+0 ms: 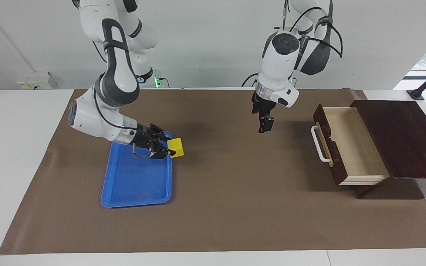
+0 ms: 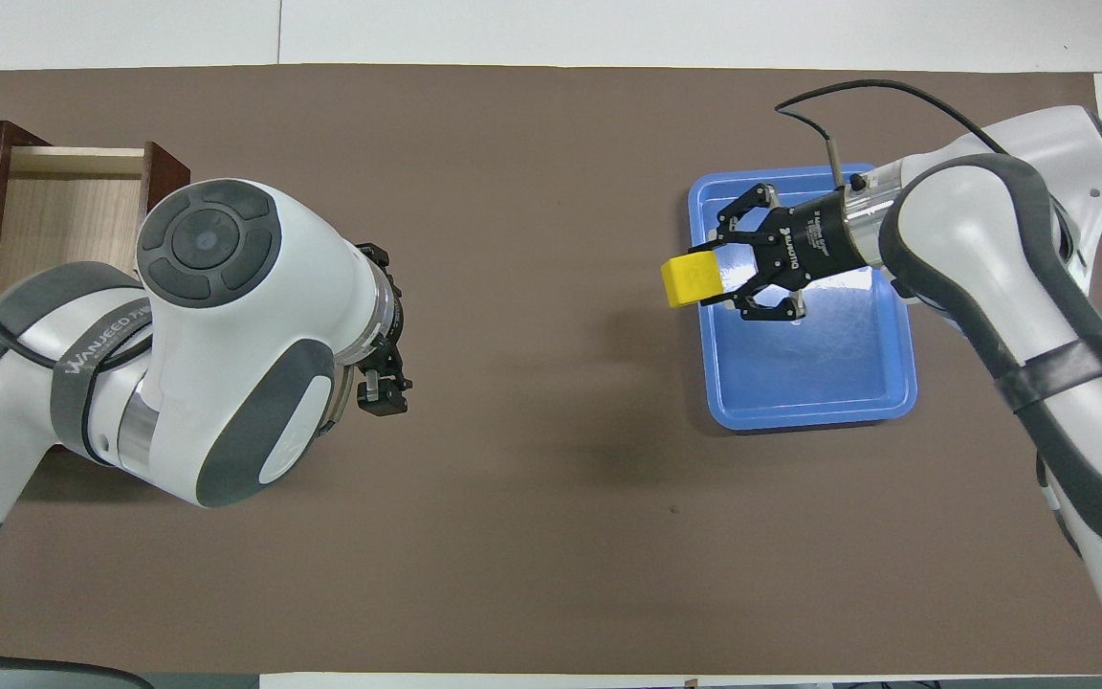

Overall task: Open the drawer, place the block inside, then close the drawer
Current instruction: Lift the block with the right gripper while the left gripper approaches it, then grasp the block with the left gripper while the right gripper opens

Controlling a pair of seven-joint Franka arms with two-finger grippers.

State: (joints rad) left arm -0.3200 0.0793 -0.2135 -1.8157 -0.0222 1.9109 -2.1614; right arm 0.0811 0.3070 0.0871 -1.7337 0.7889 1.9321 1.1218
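With the small bright yellow cube block [image 1: 176,147] pinched in the right gripper [image 1: 169,147] over the blue plastic tray's [image 1: 135,199] edge, carry it level to the open dark wooden drawer [image 1: 357,147], while the left gripper [image 1: 264,125] waits between, its fingers unreadable.

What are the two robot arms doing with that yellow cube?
The right gripper is holding the yellow block up in the air, over the edge of the blue tray. At the left arm's end of the table, the drawer of the dark wooden box is pulled open and has nothing in it yet. The left gripper hangs over the brown mat and waits, holding nothing.
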